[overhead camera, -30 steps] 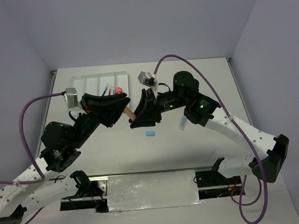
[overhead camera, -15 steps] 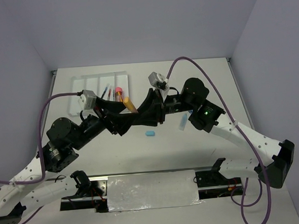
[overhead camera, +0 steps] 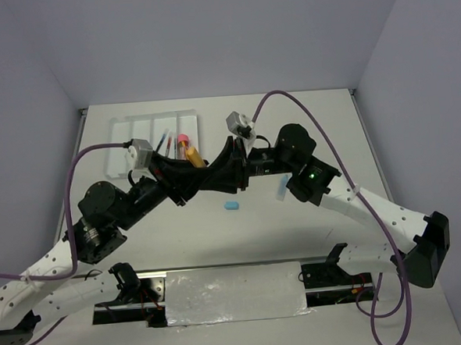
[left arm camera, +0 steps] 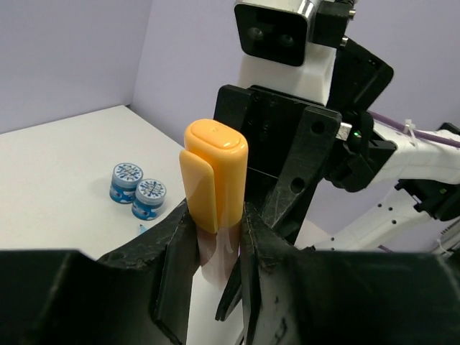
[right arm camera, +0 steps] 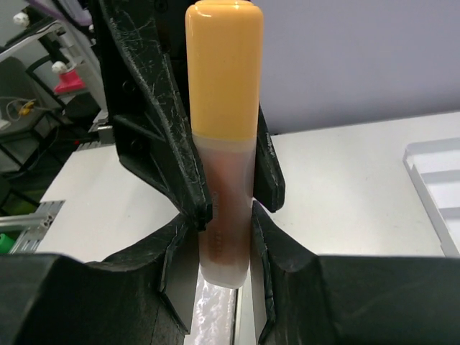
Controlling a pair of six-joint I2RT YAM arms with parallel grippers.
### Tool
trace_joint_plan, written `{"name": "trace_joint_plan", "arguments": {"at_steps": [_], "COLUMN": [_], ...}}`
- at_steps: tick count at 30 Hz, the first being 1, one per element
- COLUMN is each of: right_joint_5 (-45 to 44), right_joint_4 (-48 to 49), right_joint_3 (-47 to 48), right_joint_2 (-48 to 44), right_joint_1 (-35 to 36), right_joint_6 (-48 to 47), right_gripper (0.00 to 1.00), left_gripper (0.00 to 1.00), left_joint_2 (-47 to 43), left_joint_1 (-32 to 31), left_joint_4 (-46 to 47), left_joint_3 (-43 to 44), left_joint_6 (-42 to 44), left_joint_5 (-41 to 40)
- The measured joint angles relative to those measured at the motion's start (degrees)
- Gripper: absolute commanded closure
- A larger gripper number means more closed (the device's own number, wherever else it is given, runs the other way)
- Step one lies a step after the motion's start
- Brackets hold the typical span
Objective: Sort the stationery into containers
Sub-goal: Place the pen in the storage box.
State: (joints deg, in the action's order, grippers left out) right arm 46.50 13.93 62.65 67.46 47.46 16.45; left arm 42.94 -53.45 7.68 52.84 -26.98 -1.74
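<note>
Left arm swung inward, highlighter near tray edge

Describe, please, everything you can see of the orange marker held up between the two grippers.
The orange marker has a glossy opaque orange cap with a side clip and a translucent, brownish-tinted plastic barrel. It is capped and held in the air above the table, its barrel pinched at once by the left gripper and the right gripper. Nothing else touches it.

Pens in tray far left; eraser before marker.
</note>
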Motion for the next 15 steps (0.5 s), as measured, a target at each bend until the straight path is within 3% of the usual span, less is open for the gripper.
{"name": "trace_joint_plan", "arguments": {"at_steps": [2, 3, 5, 6, 7, 8, 12, 15], "right_joint_5": [-1.3, -1.9, -3.1, -3.8, -4.0, -3.9, -2.9, -3.5], "right_joint_4": [0.0, -0.1, -0.2, 0.0, 0.4, 1.1, 6.3, 8.4], "right_joint_3": [-0.1, -0.1, -0.2, -0.3, -0.6, -1.0, -5.4, -11.2], "right_joint_2": [0.3, 0.4, 0.8, 1.1, 1.5, 2.0, 3.6, 4.2], "right_joint_1": [0.0, 0.0, 0.0, -0.1, -0.3, -0.6, -5.0, -10.8], "right_joint_6": [0.0, 0.0, 0.0, 0.2, 0.6, 0.4, 2.8, 4.3], "right_gripper": [0.98, 0.93, 0.59, 0.29, 0.20, 0.01, 0.00, 0.00], "left_gripper": [1.00, 1.00, 1.00, 1.00, 1.00, 1.00, 1.00, 1.00], "left_joint_2": [0.5, 0.7, 1.1, 1.6, 2.4, 3.7, 11.1, 16.9], "left_joint_1": [0.1, 0.1, 0.0, -0.1, -0.2, -0.1, 3.0, 11.5], "left_joint_4": [0.0, -0.1, -0.6, -1.5, -3.1, -5.4, -15.8, -22.9], "left_joint_3": [0.0, 0.0, 0.2, 0.6, 1.6, 2.8, 9.8, 14.3], "left_joint_6": [0.0, -0.2, -0.6, -0.9, -1.6, -2.0, -5.0, -5.4], "left_joint_5": [-1.3, -2.2, -4.7, -6.5, -9.1, -12.7, -21.6, -22.2]}}
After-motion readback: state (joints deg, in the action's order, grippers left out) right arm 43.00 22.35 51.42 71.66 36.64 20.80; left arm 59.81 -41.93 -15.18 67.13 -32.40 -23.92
